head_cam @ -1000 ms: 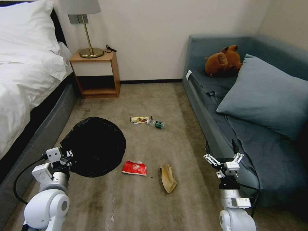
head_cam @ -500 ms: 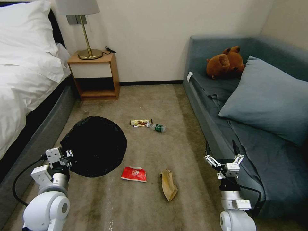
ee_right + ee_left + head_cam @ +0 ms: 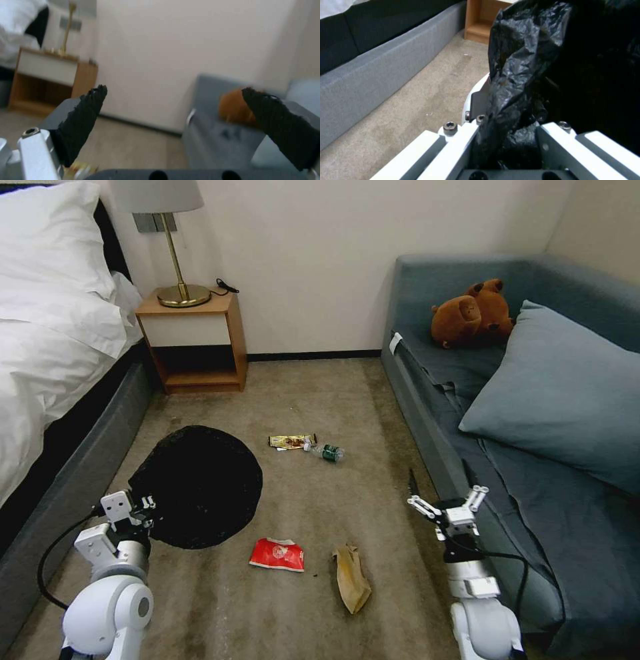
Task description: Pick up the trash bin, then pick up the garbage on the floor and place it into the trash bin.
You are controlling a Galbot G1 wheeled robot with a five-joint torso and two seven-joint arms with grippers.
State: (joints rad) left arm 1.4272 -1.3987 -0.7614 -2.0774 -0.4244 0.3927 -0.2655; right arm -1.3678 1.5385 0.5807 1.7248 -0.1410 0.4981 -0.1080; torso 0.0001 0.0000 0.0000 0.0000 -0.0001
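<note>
Two claws: my left one low at my left side, my right one low at my right side, both over the floor.
Left claw (image 3: 141,507): clamped on the black bag folded over the rim of the trash bin (image 3: 197,485); from my left wrist the crinkled plastic (image 3: 516,75) is pinched between my white fingers (image 3: 463,140), with a sliver of white bin wall beside it.
Right claw (image 3: 448,501): spread wide and holding nothing, fingertips pointing up and away from me; from my right wrist the two black pads (image 3: 83,117) stand far apart with bare air between.
Trash bin: held at its near rim, its dark mouth facing up, between the bed (image 3: 53,353) and the litter.
Garbage: red-white wrapper (image 3: 277,554) just beside the bin's near edge; tan paper scrap (image 3: 351,579) near it, between the wrapper and my right arm; yellow-brown snack wrapper (image 3: 291,441) and small clear bottle (image 3: 327,451) farther off, touching or nearly so.
Floor (image 3: 320,393): beige carpet, darker worn patches close to me.
Room: plain pale wall ahead; wooden nightstand (image 3: 192,340) with a brass lamp (image 3: 172,240) in the far left corner.
Right side: grey-blue sofa (image 3: 480,400) with a big cushion (image 3: 567,387) and a brown plush toy (image 3: 473,313); my right arm sits close against the sofa's front edge.
</note>
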